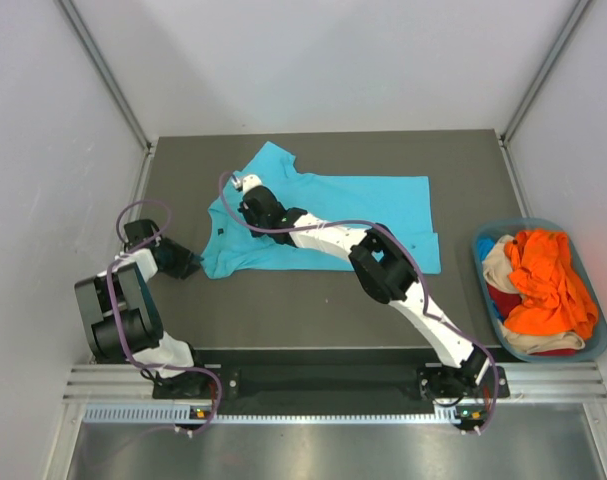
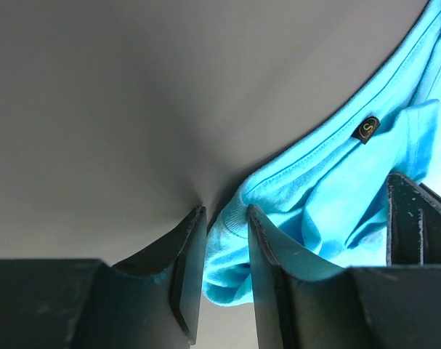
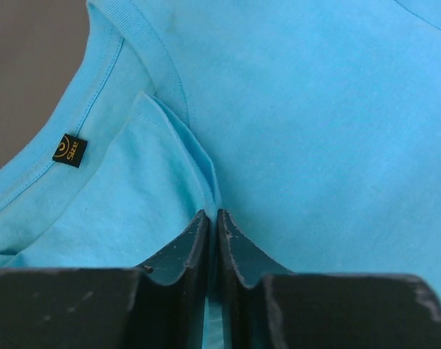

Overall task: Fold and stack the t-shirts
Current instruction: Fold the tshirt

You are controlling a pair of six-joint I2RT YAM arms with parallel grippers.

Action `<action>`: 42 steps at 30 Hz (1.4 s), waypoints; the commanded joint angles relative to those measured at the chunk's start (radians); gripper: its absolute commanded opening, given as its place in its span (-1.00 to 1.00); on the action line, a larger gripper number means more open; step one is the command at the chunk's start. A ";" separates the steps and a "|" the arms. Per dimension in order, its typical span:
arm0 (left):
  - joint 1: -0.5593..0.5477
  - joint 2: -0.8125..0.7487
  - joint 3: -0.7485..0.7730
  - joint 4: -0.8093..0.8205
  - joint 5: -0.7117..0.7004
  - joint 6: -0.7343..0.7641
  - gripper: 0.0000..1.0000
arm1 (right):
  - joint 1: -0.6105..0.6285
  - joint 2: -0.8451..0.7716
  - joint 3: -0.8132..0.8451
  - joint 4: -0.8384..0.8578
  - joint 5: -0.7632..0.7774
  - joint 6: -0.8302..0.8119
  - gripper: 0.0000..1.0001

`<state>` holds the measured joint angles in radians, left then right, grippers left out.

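Observation:
The turquoise t-shirt [image 1: 333, 220] lies spread on the dark table, collar to the left. My left gripper [image 1: 188, 264] is at its near left corner and part open around a bunched fold of the cloth [image 2: 231, 254], seen between its fingers [image 2: 187, 254] in the left wrist view. My right gripper [image 1: 245, 190] reaches across to the collar end and is shut on a thin pleat of the turquoise t-shirt [image 3: 329, 131] beside the neck rib and a small black size label [image 3: 70, 150]. Orange, red and beige t-shirts [image 1: 545, 280] lie heaped in the basket.
A blue-grey plastic basket [image 1: 595, 352] stands at the table's right edge. The right arm [image 1: 383, 265] stretches diagonally over the shirt. Grey walls and metal posts enclose the dark table [image 1: 313, 310].

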<state>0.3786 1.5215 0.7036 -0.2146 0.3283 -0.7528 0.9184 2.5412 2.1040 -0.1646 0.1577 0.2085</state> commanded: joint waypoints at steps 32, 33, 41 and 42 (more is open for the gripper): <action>-0.158 -0.279 -0.055 -0.097 -0.042 0.199 -0.29 | -0.029 -0.111 -0.022 0.056 0.140 0.100 -1.00; -0.159 -0.270 -0.064 -0.085 -0.020 0.198 -0.29 | -0.030 -0.113 -0.025 0.056 0.141 0.101 -1.00; -0.194 -0.256 -0.108 -0.046 -0.017 0.187 -0.26 | -0.032 -0.114 -0.035 0.057 0.112 0.117 -1.00; -0.196 -0.256 -0.110 -0.043 -0.031 0.187 -0.25 | -0.035 -0.113 -0.036 0.057 0.111 0.117 -1.00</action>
<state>0.1909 1.2789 0.5999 -0.3153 0.2981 -0.5758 0.8955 2.5072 2.0727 -0.1455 0.2752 0.3107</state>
